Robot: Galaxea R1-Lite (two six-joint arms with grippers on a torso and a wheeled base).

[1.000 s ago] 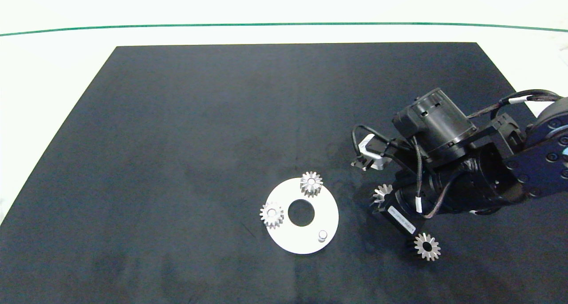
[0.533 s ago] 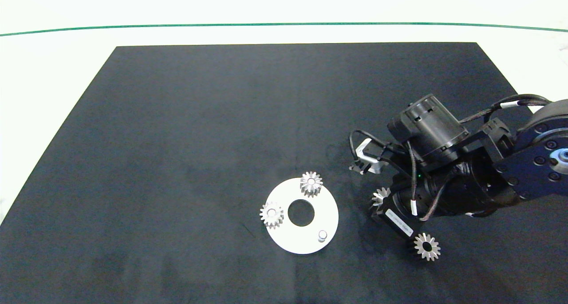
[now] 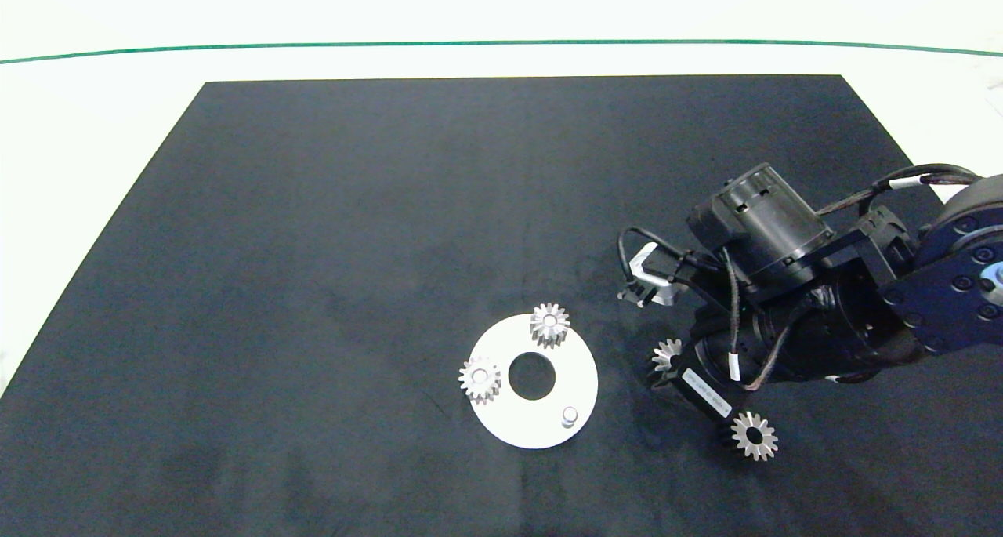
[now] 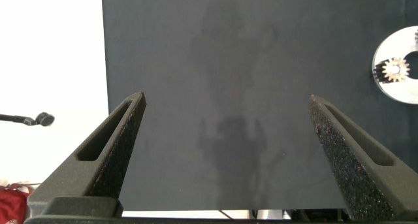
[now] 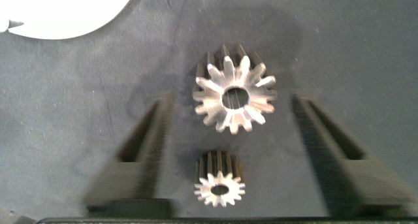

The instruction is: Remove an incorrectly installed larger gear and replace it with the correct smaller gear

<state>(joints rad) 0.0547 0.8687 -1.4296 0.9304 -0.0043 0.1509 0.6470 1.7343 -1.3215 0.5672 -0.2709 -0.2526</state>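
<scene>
**Wrong gear off the plate, right one not yet on**

The removal looked done. The larger gear (image 3: 754, 435) lay on the mat partly under the right arm, clear of the white plate (image 3: 576, 380). On that plate, two gears (image 3: 549, 323) (image 3: 479, 379) sat on their pegs. The third peg (image 3: 570, 415) stood bare.

The replacement remained to be done. The smaller gear (image 3: 668, 355) lay on the mat at the lower right of the head view. It would have to be picked up, carried to the bare peg and pushed down over it.

The right end effector (image 5: 232, 101) was spread wide and held nothing. In its wrist view its fingers (image 5: 147, 145) stood on either side of the two loose gears and touched neither.

The left end effector (image 4: 227, 100) was out of the head view. It was also spread wide and empty, over bare mat, with the plate at the right edge of its own view.

The work surface was a black mat (image 3: 353, 208), dull and faintly smudged. It covered most of a white desk (image 3: 86, 129), and a thin green line (image 3: 313, 47) ran across the desk near the top of the frame. Almost nothing of the room showed beyond the desk.
</scene>
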